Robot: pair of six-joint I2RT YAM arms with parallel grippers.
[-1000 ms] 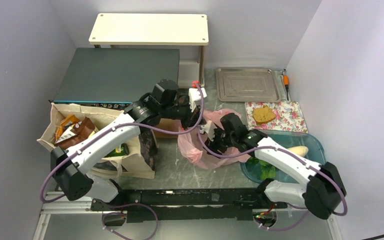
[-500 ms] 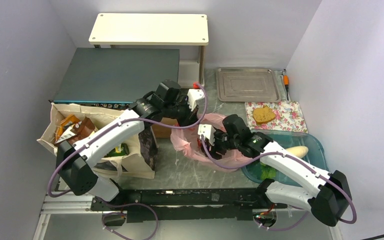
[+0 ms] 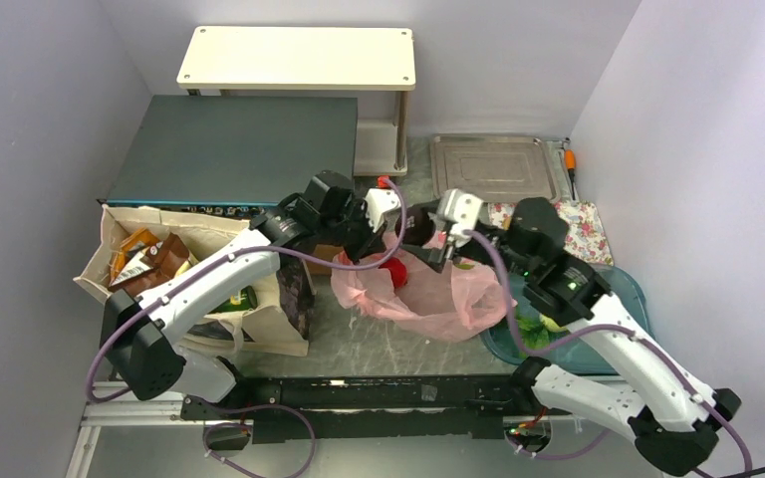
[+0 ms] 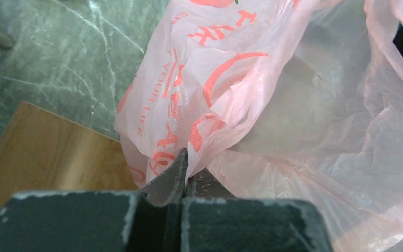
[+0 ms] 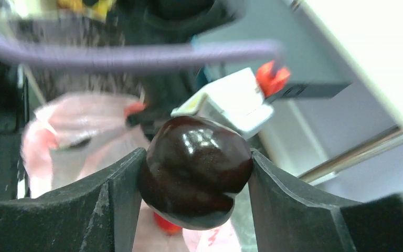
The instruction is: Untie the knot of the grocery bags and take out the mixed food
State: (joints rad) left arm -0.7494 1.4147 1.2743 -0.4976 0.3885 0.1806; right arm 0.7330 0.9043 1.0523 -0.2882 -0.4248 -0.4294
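Note:
The thin pink plastic bag [image 3: 438, 299] lies slumped in the middle of the table with its mouth open, and its knot is out of view. My left gripper [image 3: 364, 247] is shut on the bag's left edge [image 4: 189, 131], its fingertips [image 4: 181, 163] pinching the film. Above the bag's mouth my right gripper [image 3: 422, 237] is shut on a dark, glossy round fruit [image 5: 197, 170]. A red round fruit [image 3: 393, 271] rests inside the bag, also seen as a red fruit [image 5: 168, 223] below the dark one. The beige tote [image 3: 209, 319] at the left holds chip bags [image 3: 144, 254] and a green bottle [image 3: 242, 297].
A blue tray [image 3: 626, 284] with leafy greens [image 3: 533, 334] sits under my right arm. A wooden block [image 4: 47, 152] is just left of the bag. At the back are a floral cloth [image 3: 583, 234], a metal tray [image 3: 498, 167], a dark box [image 3: 229, 149] and a cream shelf [image 3: 299, 57].
My right gripper has risen out of the pink bag and swung back with the dark fruit in it. The bag has sagged flatter. My left gripper shifted slightly left, still holding the edge.

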